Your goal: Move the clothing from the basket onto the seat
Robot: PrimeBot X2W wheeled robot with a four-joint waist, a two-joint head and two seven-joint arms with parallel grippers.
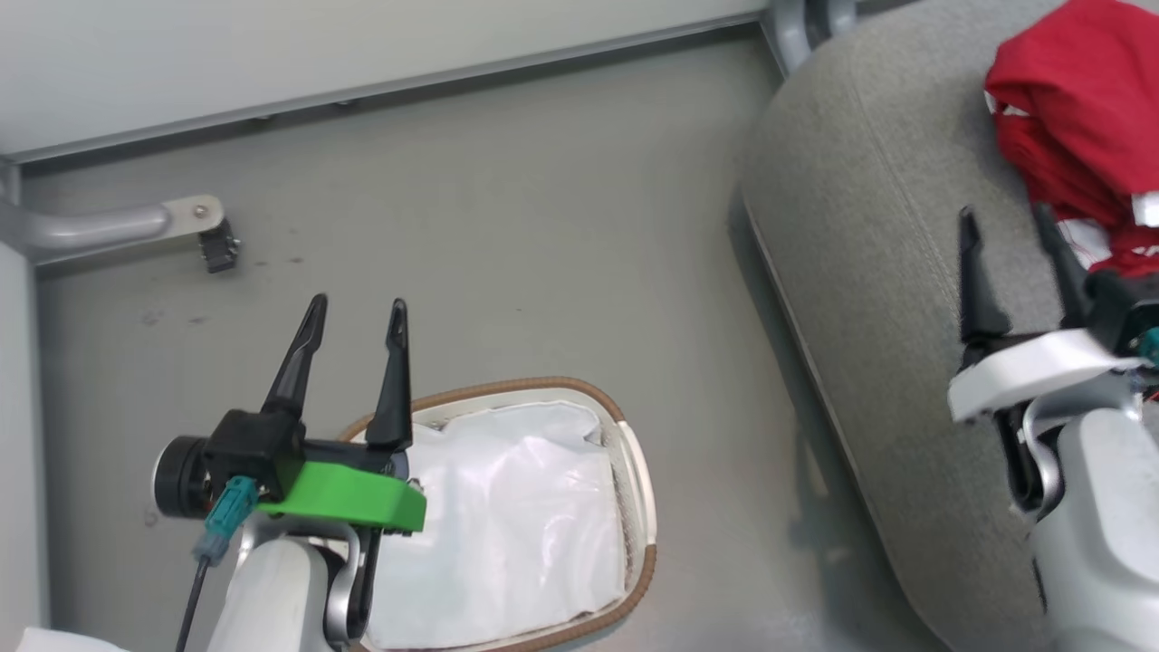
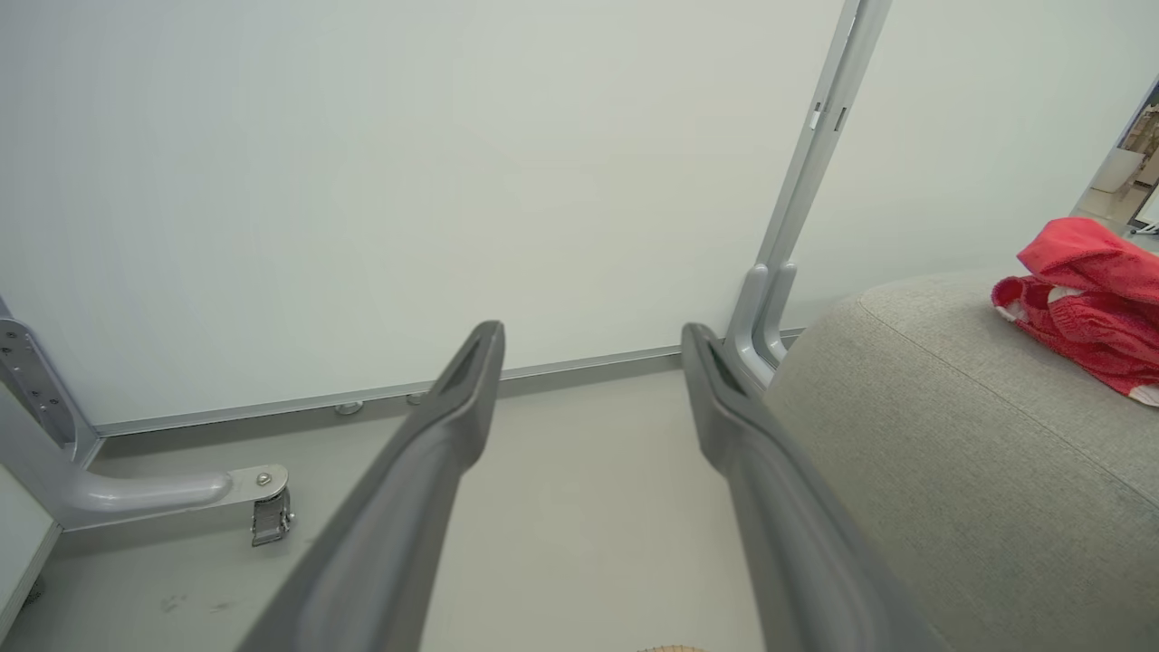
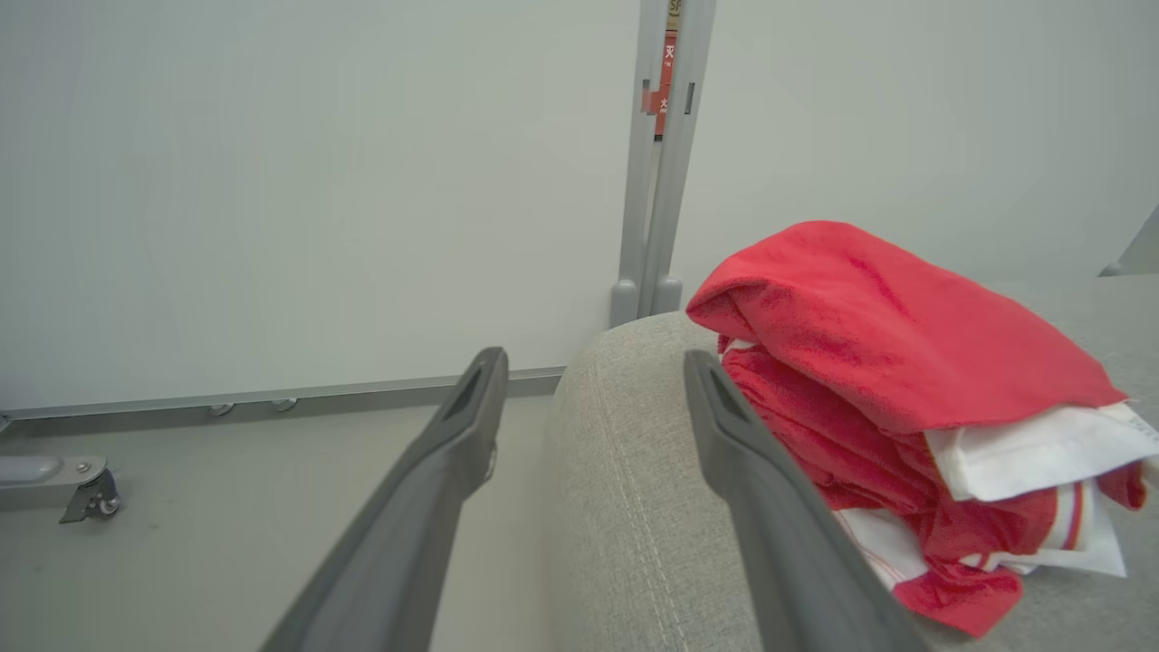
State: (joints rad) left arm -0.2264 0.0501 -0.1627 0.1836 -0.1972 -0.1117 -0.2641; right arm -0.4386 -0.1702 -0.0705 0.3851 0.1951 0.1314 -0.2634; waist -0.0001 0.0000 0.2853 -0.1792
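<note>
Left end effector (image 1: 358, 303), spread and empty in the head view, hangs over the basket (image 1: 634, 507), which holds its white liner (image 1: 507, 525); the clothing (image 1: 1077, 118) lies heaped on the seat (image 1: 860, 226) beside the right end effector (image 1: 1005, 217). Left wrist view: fingers (image 2: 435, 471) wide, floor (image 2: 579, 507) between. Right wrist view: fingers spread, one close against the clothing (touching, I cannot tell), so withdraw straight back, avoiding a snag.

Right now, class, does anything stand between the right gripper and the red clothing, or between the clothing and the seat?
Nothing visible does. The clothing already lies heaped on the seat, and the open right gripper hangs close beside it over the cushion. The basket on the floor holds a white liner.
</note>
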